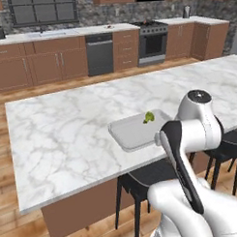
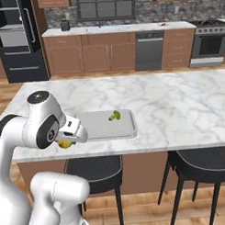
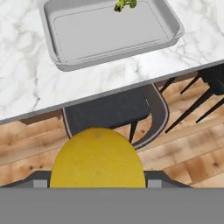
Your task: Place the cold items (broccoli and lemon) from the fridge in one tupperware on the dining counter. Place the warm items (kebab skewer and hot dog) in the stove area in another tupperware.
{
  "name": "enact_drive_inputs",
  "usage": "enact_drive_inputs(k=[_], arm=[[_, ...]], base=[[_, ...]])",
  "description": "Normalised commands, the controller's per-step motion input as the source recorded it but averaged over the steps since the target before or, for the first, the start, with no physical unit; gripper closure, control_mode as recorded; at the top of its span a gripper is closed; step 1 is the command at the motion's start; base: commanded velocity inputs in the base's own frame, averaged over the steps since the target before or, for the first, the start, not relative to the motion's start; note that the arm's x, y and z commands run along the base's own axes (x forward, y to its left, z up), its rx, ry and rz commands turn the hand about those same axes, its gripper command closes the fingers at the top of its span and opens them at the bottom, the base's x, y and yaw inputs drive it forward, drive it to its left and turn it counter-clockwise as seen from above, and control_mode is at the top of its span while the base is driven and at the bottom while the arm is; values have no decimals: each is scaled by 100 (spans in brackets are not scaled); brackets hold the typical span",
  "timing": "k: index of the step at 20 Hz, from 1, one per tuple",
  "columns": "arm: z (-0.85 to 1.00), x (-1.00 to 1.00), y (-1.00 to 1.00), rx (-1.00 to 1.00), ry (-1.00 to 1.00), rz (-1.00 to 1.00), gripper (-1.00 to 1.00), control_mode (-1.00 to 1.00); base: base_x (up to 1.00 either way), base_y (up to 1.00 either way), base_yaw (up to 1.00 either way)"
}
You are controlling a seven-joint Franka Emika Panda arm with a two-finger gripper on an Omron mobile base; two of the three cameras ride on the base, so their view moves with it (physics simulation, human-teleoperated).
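One lemon (image 3: 97, 159) sits gripped in our hand (image 2: 66, 142), held over the floor just short of the table (image 3: 26, 83) edge. We judge it light, firm and round with a slick rind, so a squeeze across its widest middle keeps it from rolling out. Beyond it, the tupperware (image 3: 111, 59) lies near the table edge with the broccoli (image 3: 124, 5) at its far side. Our hand view shows the stool (image 3: 109, 111) below; the right base view shows the fridge (image 2: 17, 39) far behind.
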Motion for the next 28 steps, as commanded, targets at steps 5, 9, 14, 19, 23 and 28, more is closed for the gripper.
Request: enact_drive_inputs(k=[5,9,14,19,23,28], arm=[[2,85,14,-2,8,6,100,-100],[2,100,0,0,23,2,100,-100],[0,100,0,0,25,0,100,-100],[-27,100,0,0,13,0,100,-100],[-53,100,1,0,0,4,100,-100],[-67,100,0,0,0,9,100,-100]], base=[[0,0,0],[0,0,0],[0,0,0],[0,0,0],[0,0,0],[0,0,0]])
